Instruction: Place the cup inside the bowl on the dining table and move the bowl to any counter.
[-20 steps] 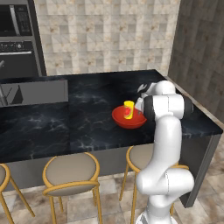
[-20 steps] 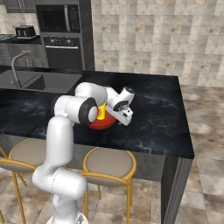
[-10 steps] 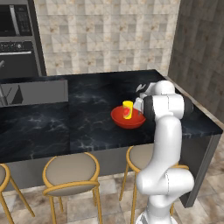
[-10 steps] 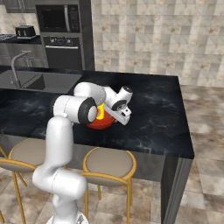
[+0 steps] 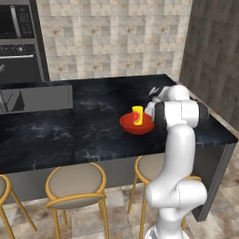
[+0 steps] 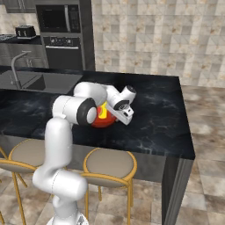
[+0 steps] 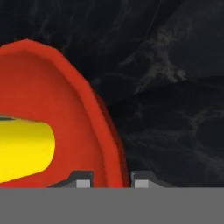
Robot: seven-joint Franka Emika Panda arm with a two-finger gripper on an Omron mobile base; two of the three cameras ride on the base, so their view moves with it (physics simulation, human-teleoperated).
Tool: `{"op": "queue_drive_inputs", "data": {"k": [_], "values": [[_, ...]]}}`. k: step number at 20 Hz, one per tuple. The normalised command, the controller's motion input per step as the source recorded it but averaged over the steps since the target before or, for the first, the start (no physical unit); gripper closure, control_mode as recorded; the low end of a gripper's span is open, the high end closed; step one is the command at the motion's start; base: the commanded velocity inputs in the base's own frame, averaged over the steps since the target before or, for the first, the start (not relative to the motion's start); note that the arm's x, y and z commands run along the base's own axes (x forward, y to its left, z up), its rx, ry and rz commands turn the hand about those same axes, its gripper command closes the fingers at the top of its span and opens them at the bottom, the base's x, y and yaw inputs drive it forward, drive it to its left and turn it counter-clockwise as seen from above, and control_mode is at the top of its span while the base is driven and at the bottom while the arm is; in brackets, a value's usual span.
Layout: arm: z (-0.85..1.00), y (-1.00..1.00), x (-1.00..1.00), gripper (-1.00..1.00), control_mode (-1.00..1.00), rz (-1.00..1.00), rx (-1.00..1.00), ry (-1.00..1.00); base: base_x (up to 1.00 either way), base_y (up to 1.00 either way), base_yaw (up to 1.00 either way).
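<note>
On the veined black marble counter (image 5: 70, 130), the claw (image 7: 107, 180) is clamped across the glossy red bowl's (image 7: 65, 109) thin rim; a smooth yellow cylindrical cup (image 7: 24, 148) stands inside.

At the lower centre of the right base view, the arm's white elbow covered only the left part of the bowl (image 6: 104, 123), and much of the cup (image 6: 103, 109) showed to the right of it. In the hand view the left edge cut off both the bowl (image 7: 65, 109) and the cup (image 7: 26, 148), while the fingertips (image 7: 83, 180) barely cleared the bottom. At centre right of the left base view, the forearm hid the gripper's jaws and the bowl's (image 5: 135, 126) right rim.
</note>
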Motion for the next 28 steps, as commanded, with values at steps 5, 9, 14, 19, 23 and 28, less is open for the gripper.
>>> {"op": "queue_drive_inputs", "data": {"k": [5,9,14,19,23,28], "values": [[0.52,-0.22,-0.31,1.0,-1.0,0.0,0.07,-0.08,0.0,0.0,0.0],[0.46,-0.19,-0.26,1.0,-1.0,0.0,0.07,-0.11,0.0,0.0,0.0],[0.43,-0.07,-0.2,1.0,-1.0,0.03,0.07,-0.13,0.0,0.0,0.0],[0.5,-0.04,-0.3,1.0,-1.0,0.03,0.05,-0.08,0.0,0.0,0.0],[0.59,0.0,-0.61,1.0,-1.0,0.01,0.05,-0.01,0.0,0.0,0.0],[0.59,0.0,-0.64,1.0,-1.0,0.01,0.02,0.0,0.0,0.0,0.0]]}}
